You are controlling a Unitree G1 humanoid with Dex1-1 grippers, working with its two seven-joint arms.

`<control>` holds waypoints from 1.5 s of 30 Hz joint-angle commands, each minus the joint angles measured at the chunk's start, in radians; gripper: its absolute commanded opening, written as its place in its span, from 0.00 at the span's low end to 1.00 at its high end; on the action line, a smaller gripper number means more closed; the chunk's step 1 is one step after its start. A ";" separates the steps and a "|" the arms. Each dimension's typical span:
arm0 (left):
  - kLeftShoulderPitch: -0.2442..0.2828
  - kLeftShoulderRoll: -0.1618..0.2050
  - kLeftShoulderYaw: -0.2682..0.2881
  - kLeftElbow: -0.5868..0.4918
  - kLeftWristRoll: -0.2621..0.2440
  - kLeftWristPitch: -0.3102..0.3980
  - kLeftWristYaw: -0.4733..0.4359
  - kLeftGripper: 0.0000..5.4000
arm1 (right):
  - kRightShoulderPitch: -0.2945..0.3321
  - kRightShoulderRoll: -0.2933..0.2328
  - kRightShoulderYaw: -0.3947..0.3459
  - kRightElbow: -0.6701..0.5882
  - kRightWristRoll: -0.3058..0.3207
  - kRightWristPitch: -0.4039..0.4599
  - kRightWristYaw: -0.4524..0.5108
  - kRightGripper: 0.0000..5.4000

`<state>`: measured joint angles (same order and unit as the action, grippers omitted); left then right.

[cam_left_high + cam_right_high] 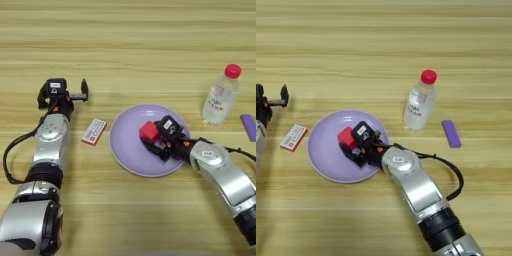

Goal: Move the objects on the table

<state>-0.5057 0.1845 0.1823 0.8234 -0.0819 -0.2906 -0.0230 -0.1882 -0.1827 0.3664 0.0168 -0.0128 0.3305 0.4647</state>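
Right gripper (152, 140) closed on red cube (148, 131) over lilac plate (129, 150); bottle (220, 98) at 2 o'clock, white box (94, 131) at 9 o'clock.

Both views: head-mounted stereo pair, looking steeply down on the table (130, 40), which fills each frame; fairly close, arms enter from bottom edge. Left eye view reaches further left: shows whole left arm and left gripper (75, 94), cuts the purple block (248, 126) at right edge. Right eye view reaches further right: purple block fully in, left gripper only partly at left edge. Shared: lilac plate (326, 150), bottle (420, 102), white box (293, 137), right gripper (353, 145).
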 commanded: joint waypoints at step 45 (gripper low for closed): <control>0.005 0.019 0.009 -0.010 0.002 0.001 -0.006 1.00 | 0.301 -0.231 -0.323 -0.292 0.041 0.121 -0.044 0.42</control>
<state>-0.5034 0.1920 0.1897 0.8151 -0.0825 -0.2917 -0.0262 0.1253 -0.3979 0.0404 -0.2939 0.0375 0.4582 0.4223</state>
